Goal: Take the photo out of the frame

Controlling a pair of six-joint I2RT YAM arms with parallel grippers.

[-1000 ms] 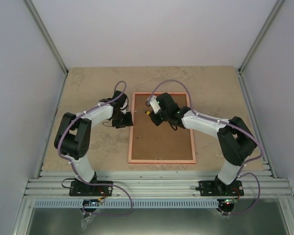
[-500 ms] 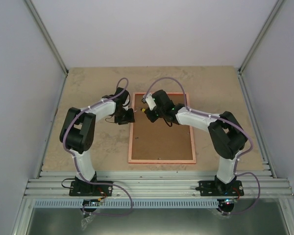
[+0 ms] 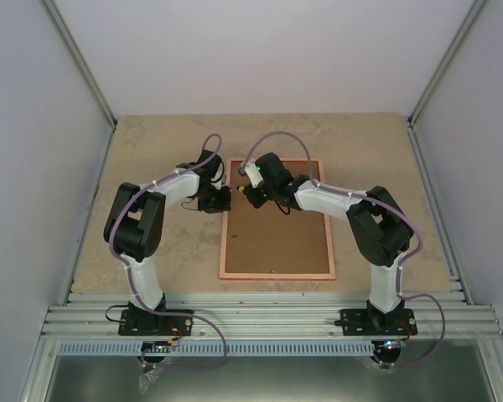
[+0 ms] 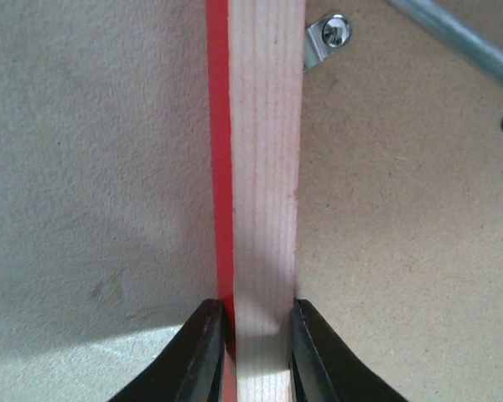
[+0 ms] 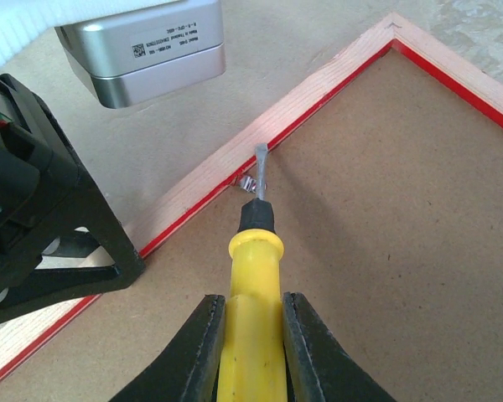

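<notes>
The face-down frame (image 3: 277,274), pinkish back, red edge, holds a board (image 3: 277,243). The left gripper (image 4: 256,339) pinches its rail; the right gripper (image 5: 251,335) clamps a screwdriver (image 5: 253,251).

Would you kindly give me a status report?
Left gripper clamped on frame. Right gripper holds screwdriver, tip at metal clip. Backing board in; photo unseen.

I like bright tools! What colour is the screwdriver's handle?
The screwdriver handle is yellow, clearest in the right wrist view.
</notes>
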